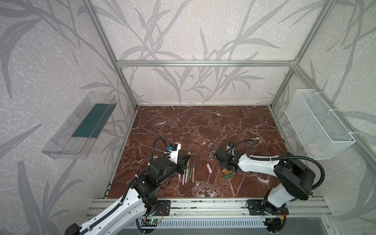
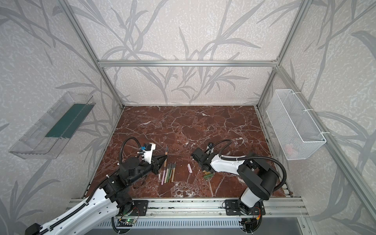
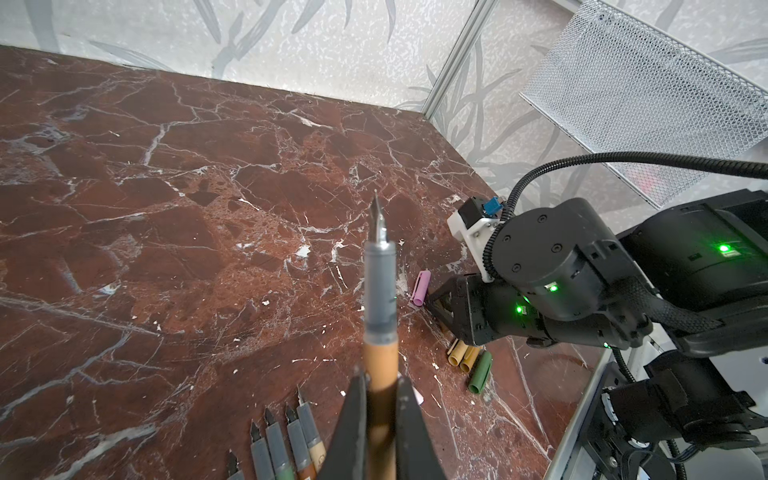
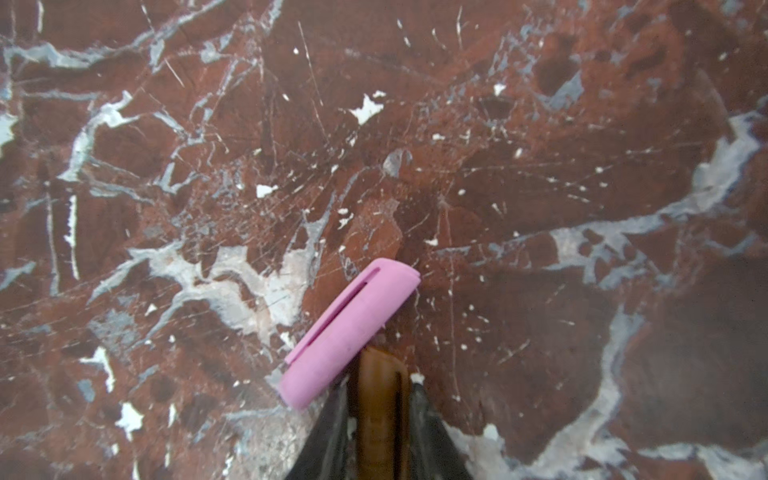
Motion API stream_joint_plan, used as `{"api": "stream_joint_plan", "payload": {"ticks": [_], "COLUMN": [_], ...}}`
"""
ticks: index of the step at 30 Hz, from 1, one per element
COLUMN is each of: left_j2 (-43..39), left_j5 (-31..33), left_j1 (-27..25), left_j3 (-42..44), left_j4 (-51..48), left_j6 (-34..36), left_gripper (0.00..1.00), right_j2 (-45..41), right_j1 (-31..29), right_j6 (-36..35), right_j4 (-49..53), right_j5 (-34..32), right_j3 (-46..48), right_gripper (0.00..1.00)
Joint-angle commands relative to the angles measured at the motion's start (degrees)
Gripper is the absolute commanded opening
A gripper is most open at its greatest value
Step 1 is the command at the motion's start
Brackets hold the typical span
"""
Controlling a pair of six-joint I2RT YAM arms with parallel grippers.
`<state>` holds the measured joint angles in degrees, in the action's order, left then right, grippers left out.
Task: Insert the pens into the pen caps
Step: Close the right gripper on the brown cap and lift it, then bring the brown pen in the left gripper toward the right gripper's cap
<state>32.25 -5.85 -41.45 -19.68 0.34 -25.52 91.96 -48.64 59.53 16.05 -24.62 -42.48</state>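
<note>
Tan pen (image 3: 379, 291) is sitting clamped in the left gripper (image 3: 381, 378), nib pointing away across the table (image 1: 203, 126), while the right gripper (image 4: 380, 384), well off to its right, is seemingly pinching a brown cap (image 4: 376, 419) lengthwise.

Nothing here is showing words, numbers or brand names that I can read. One tan pen (image 3: 318, 451) is carrying a faint mark on its barrel, but it is coming out too small and blurred to make out.
</note>
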Motion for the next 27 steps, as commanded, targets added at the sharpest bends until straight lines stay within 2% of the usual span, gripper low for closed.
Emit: {"api": "stream_joint_plan", "payload": {"ticks": [1,3,5,10,15,19,27], "left_j2": [-0.59,-0.23,0.31,2.69,6.58,9.62,7.83], "left_j5": [-0.16,-1.31,-3.23,-9.47,-17.25,-22.51,-18.63], "left_j1": [0.32,0.32,0.32,0.27,0.24,0.19,0.15], "left_j3": [-1.79,-1.8,-1.83,-0.77,1.1,1.92,2.02], "left_j4": [-0.78,-0.36,0.66,6.55,16.23,23.59,20.2], "left_j6": [0.33,0.41,0.13,-2.21,-8.01,-10.77,-9.63], "left_gripper": [0.0,0.0,0.0,0.0,0.0,0.0,0.0], "right_j2": [1.74,-0.32,-2.93,-10.39,-19.28,-26.14,-28.17], "right_j1": [0.39,0.39,0.39,0.41,0.39,0.38,0.41], "right_j6": [-0.5,-0.7,-0.76,-1.71,-3.49,-4.93,-6.38], "right_j4": [1.16,0.67,0.56,1.06,2.54,0.5,-4.9], "right_j5": [3.67,3.86,3.62,2.52,1.77,0.86,1.5], "right_j3": [2.12,2.86,3.65,4.84,5.5,6.99,10.06], "right_gripper": [0.25,0.15,0.11,0.1,0.1,0.14,0.14]}}
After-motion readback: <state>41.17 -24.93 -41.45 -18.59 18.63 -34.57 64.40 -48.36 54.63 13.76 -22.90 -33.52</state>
